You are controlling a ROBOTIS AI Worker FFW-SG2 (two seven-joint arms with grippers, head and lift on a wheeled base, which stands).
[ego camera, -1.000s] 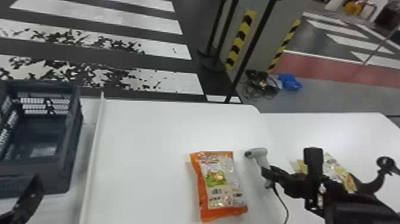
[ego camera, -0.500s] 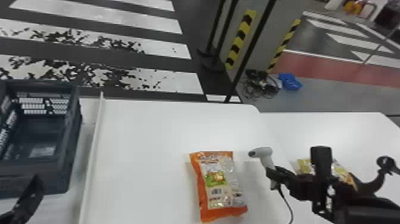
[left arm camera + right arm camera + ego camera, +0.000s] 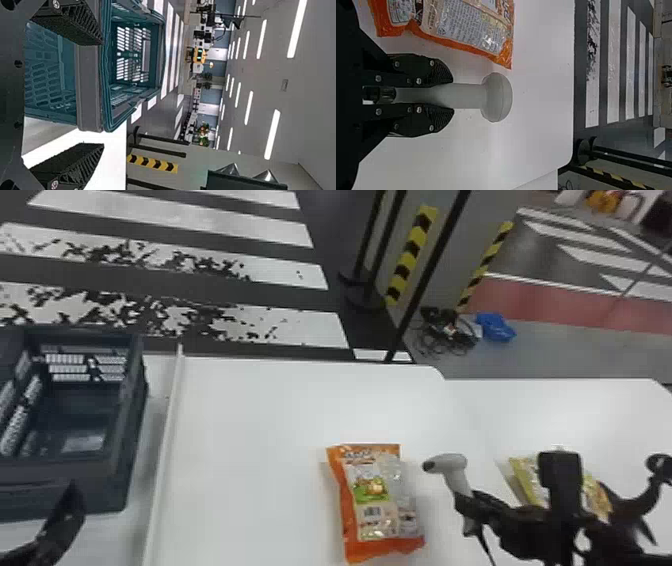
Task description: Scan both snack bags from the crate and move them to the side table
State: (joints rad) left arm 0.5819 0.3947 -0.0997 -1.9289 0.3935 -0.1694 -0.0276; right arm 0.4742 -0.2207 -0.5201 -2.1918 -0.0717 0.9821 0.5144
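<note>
Here, the orange snack bag [image 3: 382, 502] lies barcode [image 3: 371, 511] up at lower center of the head view, its long side running roughly top to bottom, just left of the scanner [image 3: 456, 472] clamped in your nearer right gripper [image 3: 453, 96]. You would likely tip the scanner down toward that code. Your left gripper [image 3: 103, 93], fingers apart, is lower left by the crate [image 3: 30, 469], while your right arm [image 3: 562, 510] partly covers the yellow bag [image 3: 525, 477], lower right.
</note>
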